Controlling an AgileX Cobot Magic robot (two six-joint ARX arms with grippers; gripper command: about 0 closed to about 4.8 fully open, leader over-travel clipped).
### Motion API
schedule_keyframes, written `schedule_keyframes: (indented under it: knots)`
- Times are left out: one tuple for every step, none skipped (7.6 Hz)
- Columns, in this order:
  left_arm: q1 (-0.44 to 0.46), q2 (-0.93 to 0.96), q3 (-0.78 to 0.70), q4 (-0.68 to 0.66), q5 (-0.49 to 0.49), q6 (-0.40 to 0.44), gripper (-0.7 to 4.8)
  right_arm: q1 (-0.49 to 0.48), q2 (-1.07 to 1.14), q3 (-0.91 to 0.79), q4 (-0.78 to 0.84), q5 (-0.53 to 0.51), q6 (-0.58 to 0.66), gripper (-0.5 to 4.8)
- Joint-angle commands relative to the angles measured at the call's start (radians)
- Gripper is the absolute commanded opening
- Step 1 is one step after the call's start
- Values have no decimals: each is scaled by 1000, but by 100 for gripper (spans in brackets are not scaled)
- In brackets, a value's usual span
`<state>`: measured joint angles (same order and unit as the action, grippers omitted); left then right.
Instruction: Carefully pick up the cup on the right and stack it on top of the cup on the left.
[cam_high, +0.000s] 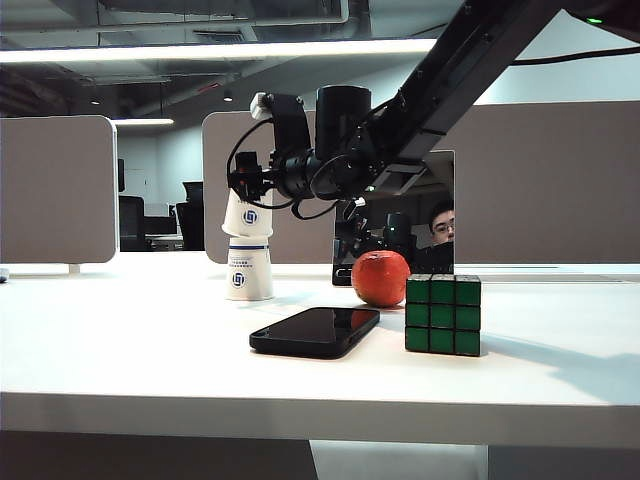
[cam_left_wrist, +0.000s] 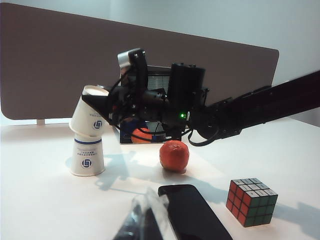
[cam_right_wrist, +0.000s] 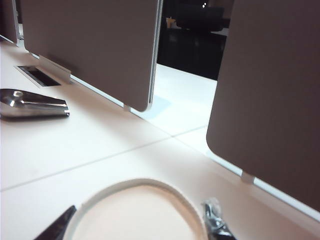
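So the right pincer (cam_high: 243, 200) is clamped on the upper paper cup (cam_high: 248, 215), out over the far left part of the bench (cam_high: 120, 340), reaching in from the right side of the exterior view. That cup is held upside down: wide rim at the bottom, closed base on top. Its long axis isn't straight though. In the left wrist view the upper paper cup (cam_left_wrist: 90, 119) tips over, with the closed end leaning toward the dark arm and the mouth end sitting over the lower paper cup (cam_left_wrist: 87, 157).

Lower paper cup (cam_high: 248, 270) is also upside down, standing on its rim on the bench, long axis upright, logo facing the front edge. The upper one's rim overlaps the top of the lower one, so it's at least touching or partly slipped over it. Can't tell how far down it's seated.

Right wrist view shows the white rim of the upper paper cup (cam_right_wrist: 137, 192) arcing between the two dark pincer fingertips (cam_right_wrist: 216, 222), so the fingers are pressed on either side of the cup, spread as wide as the cup is.

The left pincer (cam_left_wrist: 145, 220) only peeks in as a dark blurry shape near the front edge, right beside the black phone (cam_left_wrist: 197, 215). It's closed, with nothing in it.

An orange (cam_high: 381, 278) sits mid-bench, and a Rubik's cube (cam_high: 443, 315) sits near the front right.
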<state>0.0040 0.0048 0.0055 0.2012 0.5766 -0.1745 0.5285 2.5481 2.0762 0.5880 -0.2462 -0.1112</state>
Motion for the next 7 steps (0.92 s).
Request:
schedule_keyframes:
  knots:
    - [-1, 0, 2, 9, 8, -2, -6, 0, 19, 4, -38, 5, 2, 305]
    - [-1, 0, 2, 10, 8, -2, -6, 0, 35, 4, -109, 22, 2, 305]
    - [-1, 0, 2, 10, 8, -2, -6, 0, 35, 4, -138, 24, 3, 305]
    - [-1, 0, 2, 10, 8, -2, -6, 0, 35, 4, -156, 24, 3, 305]
    - [-1, 0, 2, 10, 8, -2, -6, 0, 35, 4, -193, 24, 6, 305]
    - [-1, 0, 2, 10, 8, -2, -6, 0, 35, 4, -218, 25, 6, 305]
    - [-1, 0, 2, 10, 8, -2, -6, 0, 35, 4, -214, 24, 6, 305]
